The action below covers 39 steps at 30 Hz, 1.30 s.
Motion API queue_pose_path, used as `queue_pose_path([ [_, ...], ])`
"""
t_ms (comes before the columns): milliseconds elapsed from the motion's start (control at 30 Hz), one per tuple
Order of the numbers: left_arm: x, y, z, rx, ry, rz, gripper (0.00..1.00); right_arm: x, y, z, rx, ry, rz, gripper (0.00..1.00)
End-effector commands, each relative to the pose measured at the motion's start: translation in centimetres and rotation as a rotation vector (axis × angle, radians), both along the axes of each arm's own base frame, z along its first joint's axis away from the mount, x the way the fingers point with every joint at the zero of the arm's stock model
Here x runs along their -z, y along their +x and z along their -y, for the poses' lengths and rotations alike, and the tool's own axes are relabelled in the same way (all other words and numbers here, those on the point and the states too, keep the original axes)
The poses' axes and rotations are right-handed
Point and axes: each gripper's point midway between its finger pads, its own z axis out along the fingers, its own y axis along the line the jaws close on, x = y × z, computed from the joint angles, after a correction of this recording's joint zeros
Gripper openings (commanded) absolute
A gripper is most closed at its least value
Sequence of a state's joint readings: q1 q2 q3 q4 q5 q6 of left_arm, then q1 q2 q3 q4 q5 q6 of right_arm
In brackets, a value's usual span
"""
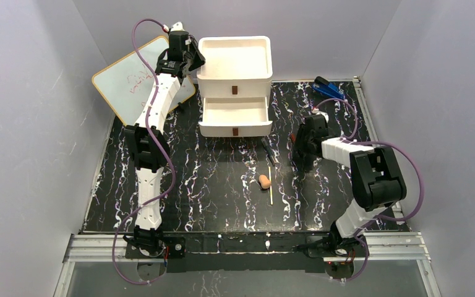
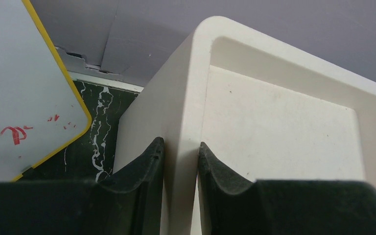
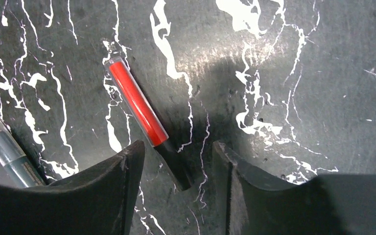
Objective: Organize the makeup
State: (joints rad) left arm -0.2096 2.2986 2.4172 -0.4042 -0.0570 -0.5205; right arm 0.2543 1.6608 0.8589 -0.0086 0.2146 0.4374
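- Pinches the box wall (image 2: 182, 93) with the left claw (image 2: 181, 149), at 11 o'clock, likely steadying it.
- Holds the right claw (image 3: 177, 146) open around the red pencil (image 3: 137, 103), at 3 o'clock, likely ready to grab.

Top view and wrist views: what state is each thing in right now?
Upper drawer: shut.
Lower drawer: pulled open, looks empty.
Left gripper: shut on the drawer box's side wall.
Right gripper: open, straddling the red pencil's dark end.
Red pencil: lying flat on the table.
Egg-shaped sponge: lying loose on the table.
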Motion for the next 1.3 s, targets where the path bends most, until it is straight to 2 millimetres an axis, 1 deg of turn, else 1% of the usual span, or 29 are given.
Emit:
queue_pose_path([
  [0, 4.0, -0.1, -4.5, -0.18, 0.023, -0.125, 0.0, -0.3, 1.7, -0.6, -0.027, 0.005, 0.029, 0.54],
  [133, 3.9, -0.3, -4.8, -0.195, 0.067, -0.121, 0.0, -0.2, 2.4, -0.8, -0.043, -0.004, 0.017, 0.24],
  [167, 3.9, -0.3, -4.8, -0.194, 0.07, -0.121, 0.0, 0.1, 2.2, -0.8, -0.044, -0.011, -0.008, 0.19],
  [200, 4.1, -0.3, -4.8, -0.193, 0.072, -0.125, 0.0, 0.2, 2.2, -0.8, -0.049, -0.014, -0.02, 0.09],
  [233, 4.1, -0.3, -4.8, -0.193, 0.072, -0.124, 0.0, 0.2, 2.3, -0.9, -0.053, -0.019, -0.028, 0.01],
  [300, 4.2, -0.2, -4.7, -0.191, 0.074, -0.125, 0.0, -0.2, 2.4, -0.8, -0.055, -0.027, -0.038, 0.01],
  [333, 4.3, -0.2, -4.7, -0.189, 0.075, -0.126, 0.0, -1.0, 2.5, -0.9, -0.059, -0.023, -0.02, 0.01],
  [367, 4.4, -0.2, -4.7, -0.187, 0.077, -0.128, 0.0, -2.2, 2.6, -1.1, -0.063, -0.014, 0.009, 0.01],
  [433, 4.5, -0.1, -4.6, -0.182, 0.079, -0.126, 0.0, -6.2, 3.1, -1.6, -0.07, 0.015, 0.102, 0.01],
  [467, 4.5, -0.1, -4.6, -0.179, 0.079, -0.126, 0.0, -7.7, 3.3, -1.7, -0.069, 0.024, 0.124, 0.01],
  [533, 4.8, 0.0, -4.6, -0.177, 0.082, -0.129, 0.0, -12.0, 3.6, -2.0, -0.076, 0.036, 0.182, 0.01],
  [567, 5.0, 0.0, -4.5, -0.175, 0.083, -0.131, 0.0, -14.8, 3.8, -2.3, -0.084, 0.044, 0.23, 0.01],
  [600, 5.1, 0.1, -4.5, -0.175, 0.083, -0.133, 0.0, -17.1, 4.0, -2.5, -0.096, 0.05, 0.271, 0.01],
  [667, 5.4, 0.2, -4.4, -0.175, 0.081, -0.136, 0.0, -21.5, 4.2, -3.4, -0.126, 0.067, 0.351, 0.01],
  [733, 5.5, 0.2, -4.4, -0.173, 0.081, -0.138, 0.0, -25.2, 4.4, -4.6, -0.167, 0.093, 0.419, 0.01],
  [767, 5.6, 0.3, -4.4, -0.173, 0.081, -0.138, 0.0, -26.2, 4.5, -5.4, -0.192, 0.11, 0.431, 0.01],
  [833, 5.6, 0.3, -4.4, -0.17, 0.081, -0.138, 0.0, -27.4, 4.9, -7.5, -0.251, 0.143, 0.432, 0.01],
  [1000, 5.4, 0.3, -4.1, -0.157, 0.075, -0.133, 0.0, -28.1, 6.2, -12.1, -0.339, 0.143, 0.438, 0.01],
  [1167, 4.9, 0.2, -4.3, -0.156, 0.08, -0.126, 0.0, -27.8, 7.0, -15.9, -0.396, 0.151, 0.427, 0.01],
  [1267, 4.6, 0.2, -4.2, -0.154, 0.082, -0.12, 0.0, -26.8, 6.8, -17.8, -0.426, 0.151, 0.406, 0.01],
])
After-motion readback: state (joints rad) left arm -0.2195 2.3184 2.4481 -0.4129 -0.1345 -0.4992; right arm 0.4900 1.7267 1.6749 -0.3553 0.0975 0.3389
